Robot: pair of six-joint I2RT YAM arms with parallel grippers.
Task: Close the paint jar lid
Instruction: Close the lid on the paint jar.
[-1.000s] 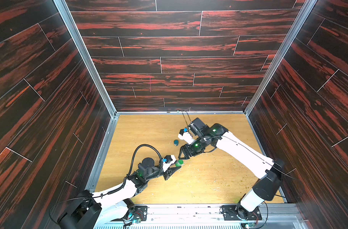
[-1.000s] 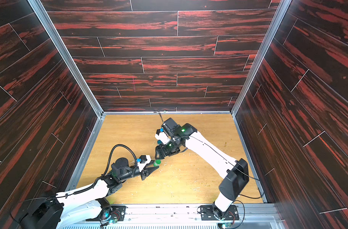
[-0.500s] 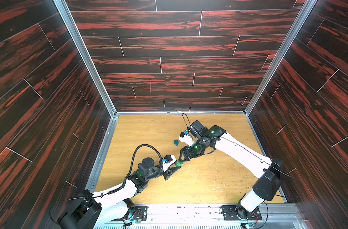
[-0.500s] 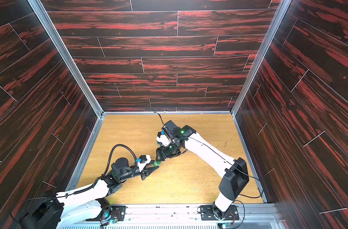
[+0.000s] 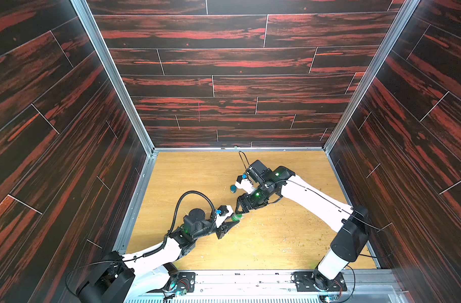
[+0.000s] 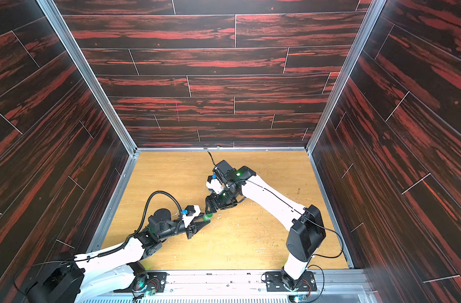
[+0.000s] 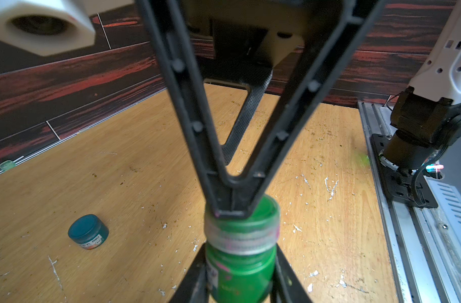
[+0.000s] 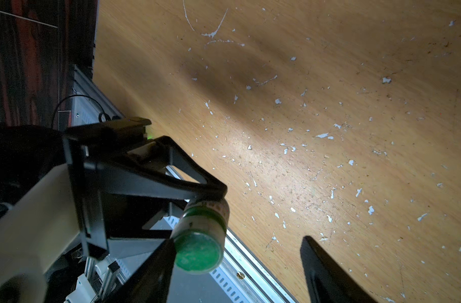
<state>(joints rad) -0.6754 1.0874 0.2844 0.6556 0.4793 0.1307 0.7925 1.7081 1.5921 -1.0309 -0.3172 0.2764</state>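
The left fingers point(image 7: 191, 286) clamp the paint jar point(image 7: 240, 272); the right fingers point(image 8: 329, 275) stand wide, off-centre about the lid point(image 8: 198, 253): closing may skew it.

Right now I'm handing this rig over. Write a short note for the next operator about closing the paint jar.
Left gripper: shut on the green jar, holding it off the table.
Right gripper: open, with a finger on either side of the lid and one finger at its edge.
Done: the lid sits on the jar; I cannot tell how tight.
Still to do: probably grip the lid and twist it shut.
A second, teal jar stands apart, capped.
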